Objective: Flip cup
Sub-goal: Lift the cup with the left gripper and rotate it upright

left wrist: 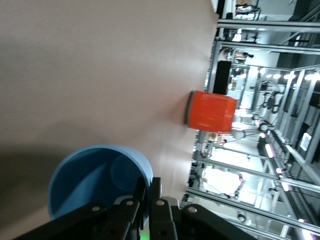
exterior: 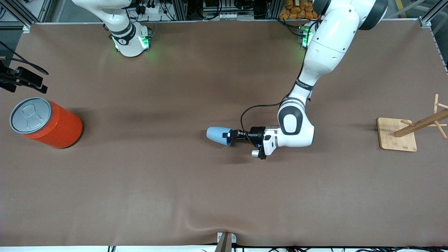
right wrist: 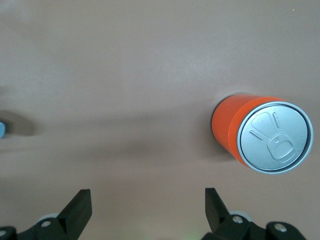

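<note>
Front view: the left arm reaches down from its base to the middle of the brown tabletop, its left claw turned sideways and pinching the rim of a small light-blue cup. The cup lies on its side, mouth toward the claw and narrow bottom pointing toward the right arm's end of the tabletop. A big orange can with a grey pull-tab lid stands at that end, well apart from the cup. A wooden rack on a square base sits at the left arm's end. The right arm waits, its base showing at the top of the picture and its open claw at the left edge.

Left wrist view: the left claw is pressed together on the cup's rim, one finger inside the open mouth and one outside the wall. The orange can shows farther along the tabletop, near its edge.

Right wrist view: the right claw hangs spread wide over bare tabletop, holding nothing. The orange can stands upright near it, its grey lid facing the camera. A sliver of light blue at the picture's edge may be the cup, though too little shows to be sure.
</note>
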{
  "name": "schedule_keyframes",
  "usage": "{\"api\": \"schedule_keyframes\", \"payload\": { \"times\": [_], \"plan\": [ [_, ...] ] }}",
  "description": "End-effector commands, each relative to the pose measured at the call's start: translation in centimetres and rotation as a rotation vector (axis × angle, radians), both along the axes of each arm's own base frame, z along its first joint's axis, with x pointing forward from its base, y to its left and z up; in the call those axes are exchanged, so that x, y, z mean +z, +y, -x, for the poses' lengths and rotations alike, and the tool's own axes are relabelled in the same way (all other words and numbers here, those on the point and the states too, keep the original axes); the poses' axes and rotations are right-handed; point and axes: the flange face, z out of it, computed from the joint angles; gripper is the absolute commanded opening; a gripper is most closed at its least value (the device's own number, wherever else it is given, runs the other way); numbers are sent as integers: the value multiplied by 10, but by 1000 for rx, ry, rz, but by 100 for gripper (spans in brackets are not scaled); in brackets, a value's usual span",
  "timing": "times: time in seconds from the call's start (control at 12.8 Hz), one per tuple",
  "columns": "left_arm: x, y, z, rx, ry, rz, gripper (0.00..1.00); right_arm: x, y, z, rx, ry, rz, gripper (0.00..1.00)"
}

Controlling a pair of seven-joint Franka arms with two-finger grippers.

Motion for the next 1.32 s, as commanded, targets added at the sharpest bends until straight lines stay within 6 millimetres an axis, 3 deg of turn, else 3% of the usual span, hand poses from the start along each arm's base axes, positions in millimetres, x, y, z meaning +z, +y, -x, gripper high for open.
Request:
{"api": "schedule_keyframes", "payload": {
  "times": [0.0, 0.16, 0.31, 0.55, 0.93, 1.25],
  "plan": [
    [62, 3, -5, -6, 50, 5, 0, 4, -4, -3, 3, -8, -8, 100],
    [116, 6, -8, -19, 74, -51, 0, 4, -4, -3, 3, -8, -8, 100],
    [168, 26, -14, -12, 74, -125, 0, 4, -4, -3, 3, -8, -8, 100],
    [224, 65, -19, -22, 17, -327, 0, 4, -4, -3, 3, -8, -8, 100],
    [263, 157, -27, -68, -103, -604, 0, 4, -5, -2, 1, -8, -6, 100],
    [246, 234, -15, -106, -120, -915, 0, 4, -5, -2, 1, -8, -6, 100]
  ]
}}
